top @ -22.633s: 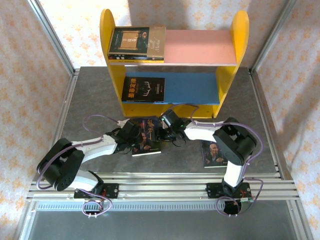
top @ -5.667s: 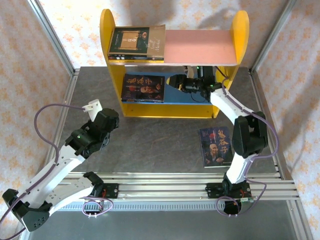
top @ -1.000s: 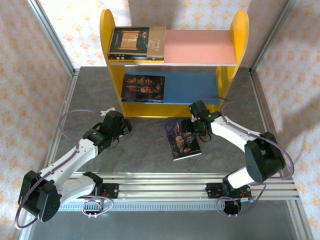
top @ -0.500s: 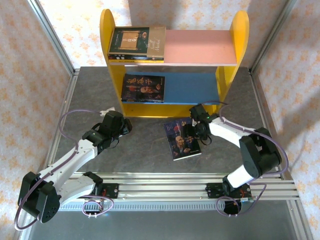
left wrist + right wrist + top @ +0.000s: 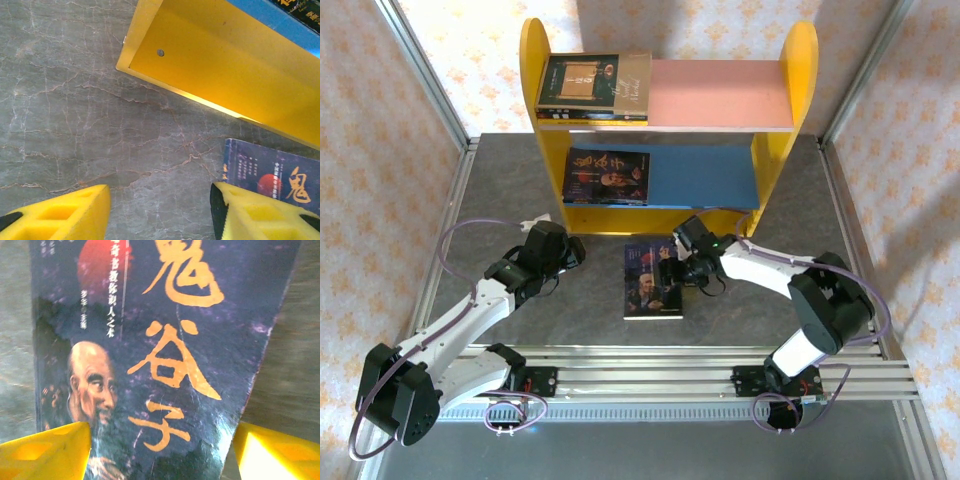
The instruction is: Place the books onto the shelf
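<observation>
**Bearded-man book (image 5: 653, 280) flat on table (image 5: 570, 310), near side of shelf (image 5: 534, 120)**

Bare table lies left and right of the book. Right jaws are spread wide over its cover, gripping nothing. Left jaws hover part open and empty over bare table to the left.

Floral-patterned walls (image 5: 380, 120) flank a grey marbled table (image 5: 510, 180) edged by aluminium rails (image 5: 650, 372).

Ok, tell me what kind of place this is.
Probably a robot test cell, not a home: two arms bolted to an aluminium rail, patterned screens enclosing a grey table, and a small shelf.
</observation>
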Controlling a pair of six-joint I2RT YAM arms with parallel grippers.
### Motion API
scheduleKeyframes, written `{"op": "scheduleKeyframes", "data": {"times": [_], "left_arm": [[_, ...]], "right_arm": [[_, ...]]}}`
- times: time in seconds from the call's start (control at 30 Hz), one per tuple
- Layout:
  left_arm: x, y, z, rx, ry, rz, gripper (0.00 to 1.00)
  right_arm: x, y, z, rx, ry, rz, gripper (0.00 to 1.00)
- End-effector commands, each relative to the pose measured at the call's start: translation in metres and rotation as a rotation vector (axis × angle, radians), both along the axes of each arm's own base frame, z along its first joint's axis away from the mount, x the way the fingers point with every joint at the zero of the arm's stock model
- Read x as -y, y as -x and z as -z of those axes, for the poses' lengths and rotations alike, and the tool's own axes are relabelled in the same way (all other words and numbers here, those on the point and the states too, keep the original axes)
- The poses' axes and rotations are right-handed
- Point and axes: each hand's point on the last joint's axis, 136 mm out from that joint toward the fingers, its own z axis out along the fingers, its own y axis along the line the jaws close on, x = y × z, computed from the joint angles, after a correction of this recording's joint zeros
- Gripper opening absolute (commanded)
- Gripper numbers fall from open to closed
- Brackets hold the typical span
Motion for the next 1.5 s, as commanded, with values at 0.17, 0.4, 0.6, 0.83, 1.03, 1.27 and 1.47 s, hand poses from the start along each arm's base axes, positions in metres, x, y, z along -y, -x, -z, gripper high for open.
{"op": "scheduleKeyframes", "data": {"times": [0.17,0.4,0.6,0.83,1.03,1.27,1.47], "left_arm": [[-0.001,0.0,0.004,-0.003,0.023,-0.016,0.56],[0.009,-0.001,0.012,-0.008,0.072,-0.007,0.56],[0.032,-0.002,0.027,-0.035,0.091,0.037,0.56],[0.062,0.002,0.046,-0.081,0.088,0.101,0.56],[0.068,0.007,0.058,-0.125,0.063,0.124,0.55],[0.063,0.012,0.06,-0.138,0.041,0.122,0.55],[0.054,0.018,0.06,-0.14,0.014,0.111,0.56]], "right_arm": [[-0.004,-0.015,-0.017,0.058,0.014,0.011,0.75],[0.005,-0.017,-0.006,0.055,0.066,0.05,0.75],[0.003,-0.022,0.002,0.044,0.073,0.068,0.73],[-0.01,-0.027,0.008,0.036,0.041,0.072,0.72],[-0.034,-0.024,0.01,0.028,0.001,0.037,0.71],[-0.079,-0.014,0.004,0.02,-0.067,-0.041,0.71],[-0.079,-0.014,0.013,0.022,-0.024,-0.048,0.71]]}}
